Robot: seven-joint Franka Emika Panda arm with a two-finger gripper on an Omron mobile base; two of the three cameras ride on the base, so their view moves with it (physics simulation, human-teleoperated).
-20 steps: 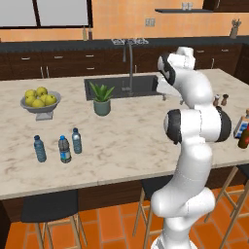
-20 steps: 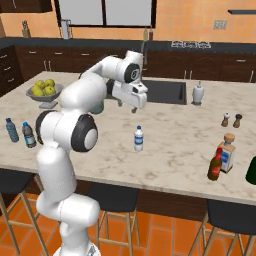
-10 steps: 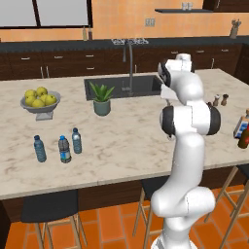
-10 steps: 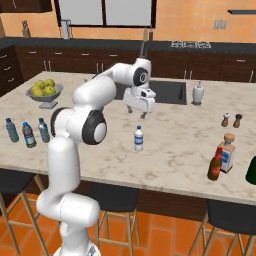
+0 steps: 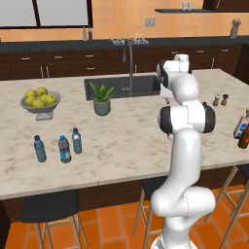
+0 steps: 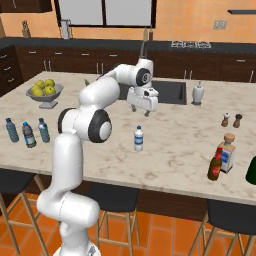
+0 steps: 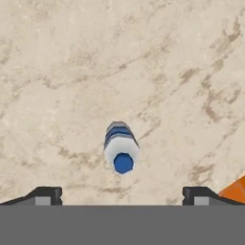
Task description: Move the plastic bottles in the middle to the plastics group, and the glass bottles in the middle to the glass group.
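Note:
A small clear plastic bottle [image 6: 139, 138] with a blue label stands alone mid-counter; in the hand view it [image 7: 122, 152] shows its blue top from straight above. My gripper [image 6: 140, 111] hangs open above and a little behind it, fingertips [image 7: 44, 194] wide apart and holding nothing. At the counter's left stand a teal-blue bottle [image 5: 39, 148], a dark grey bottle [image 5: 64, 149] and a clear bluish bottle [image 5: 77, 140] close together. At the right, a brown glass bottle [image 6: 215, 164] with a red neck stands beside a pale blue-labelled bottle [image 6: 227, 152].
A fruit bowl [image 5: 40, 100] and a potted plant [image 5: 101, 99] sit at the back left, beside the sink [image 5: 124, 86] and its faucet. Salt and pepper shakers [image 6: 231, 120] and a white dispenser [image 6: 198, 93] stand at the back right. Stools line the front edge.
The arm has swung to the right over the counter, bringing the hand above the lone water bottle. The jaws stayed open. No bottle has moved.

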